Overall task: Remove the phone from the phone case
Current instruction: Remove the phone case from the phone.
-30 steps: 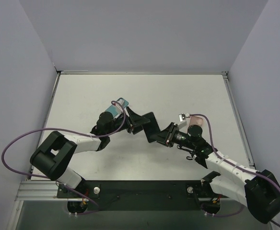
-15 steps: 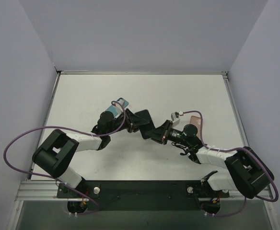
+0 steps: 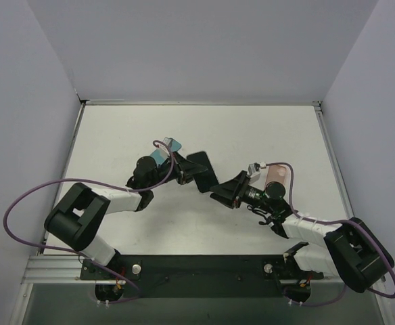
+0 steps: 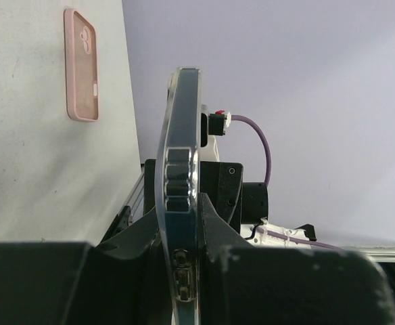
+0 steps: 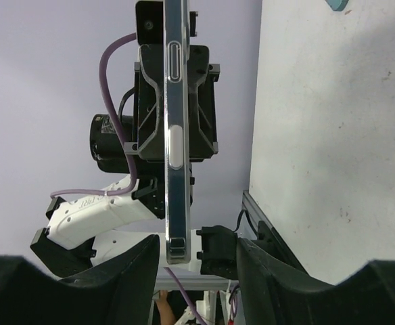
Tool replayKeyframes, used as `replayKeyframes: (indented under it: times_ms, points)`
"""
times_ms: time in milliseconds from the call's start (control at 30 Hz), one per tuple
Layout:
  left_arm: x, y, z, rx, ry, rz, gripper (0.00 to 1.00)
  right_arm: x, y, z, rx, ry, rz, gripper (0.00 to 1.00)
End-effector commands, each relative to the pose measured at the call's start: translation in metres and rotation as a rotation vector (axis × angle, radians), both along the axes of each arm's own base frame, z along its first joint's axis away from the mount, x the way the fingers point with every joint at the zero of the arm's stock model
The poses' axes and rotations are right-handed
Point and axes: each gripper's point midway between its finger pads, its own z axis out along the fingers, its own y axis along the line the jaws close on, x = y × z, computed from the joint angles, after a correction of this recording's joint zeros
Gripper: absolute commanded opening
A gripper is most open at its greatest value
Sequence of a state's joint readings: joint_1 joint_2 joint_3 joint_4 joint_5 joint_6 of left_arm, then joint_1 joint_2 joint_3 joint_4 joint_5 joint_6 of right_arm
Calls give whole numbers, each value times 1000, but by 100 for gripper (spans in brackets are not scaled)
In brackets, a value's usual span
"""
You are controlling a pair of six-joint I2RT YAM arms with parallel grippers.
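A dark phone (image 3: pixel 201 168) hangs above the table's middle, with my left gripper (image 3: pixel 184 175) shut on one end of it. In the left wrist view the phone (image 4: pixel 180 135) stands edge-on between the left gripper's (image 4: pixel 182 210) fingers. A clear rim like a thin case runs along one side of it. My right gripper (image 3: pixel 223 193) is open at the phone's other end. In the right wrist view the phone's edge (image 5: pixel 176 101) hangs between the spread fingers of the right gripper (image 5: pixel 197 244), touching neither.
A pink phone case (image 3: pixel 276 175) lies flat on the table beside the right wrist, and its open inside faces up. A teal item (image 3: pixel 162 154) lies by the left wrist. White walls close the table on three sides.
The left gripper has shut on the phone. The right gripper, which was shut on it, has opened and let go, drawing back slightly to the right.
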State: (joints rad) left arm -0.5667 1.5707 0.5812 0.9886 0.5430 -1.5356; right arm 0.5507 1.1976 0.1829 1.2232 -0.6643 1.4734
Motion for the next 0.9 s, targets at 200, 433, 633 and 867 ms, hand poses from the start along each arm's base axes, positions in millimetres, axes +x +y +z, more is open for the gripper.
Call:
replayKeyframes:
  times_ms: [200,433,633,867]
  points:
    - [-8,12,49,-107,-134,16,0,9,-9,30,73,-108,-77,41]
    - [-11,14,51,-105,-138,18,0,12,-7,38,121,-104,-70,24]
    - [-13,15,53,-104,-146,18,0,13,-9,41,141,-107,-86,32]
    - [-13,16,57,-103,-153,17,0,16,-9,47,133,-125,-101,33]
